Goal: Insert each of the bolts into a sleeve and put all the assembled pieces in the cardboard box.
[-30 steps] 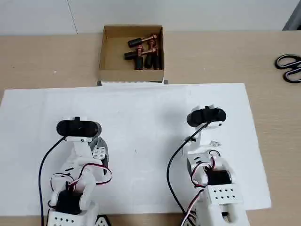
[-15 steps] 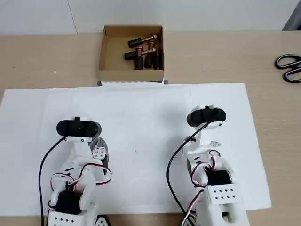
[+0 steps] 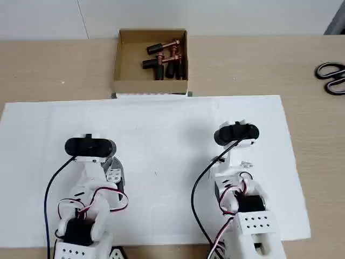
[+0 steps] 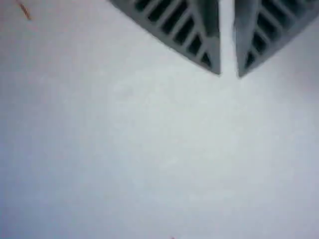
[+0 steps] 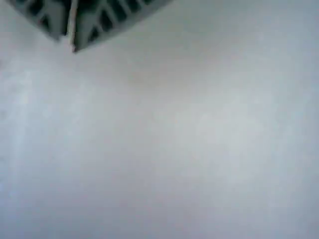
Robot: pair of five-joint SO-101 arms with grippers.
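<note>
I noted the left gripper (image 4: 228, 69) nearly together with only a slit, holding nothing, over the white sheet (image 3: 161, 124). Right gripper (image 5: 71, 42) pressed together, empty. Sleeved bolts (image 3: 164, 59) lay in the cardboard box (image 3: 123, 59), well ahead of both.

Bright, even light over bench (image 3: 242, 65). Box (image 3: 119, 54) interior lightly shaded. Faint soft shadows on sheet (image 3: 161, 124). Wrist views blurred.

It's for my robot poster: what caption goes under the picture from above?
Two robot arms rest on white paper while bolt-and-sleeve pieces lie in the cardboard box.
</note>
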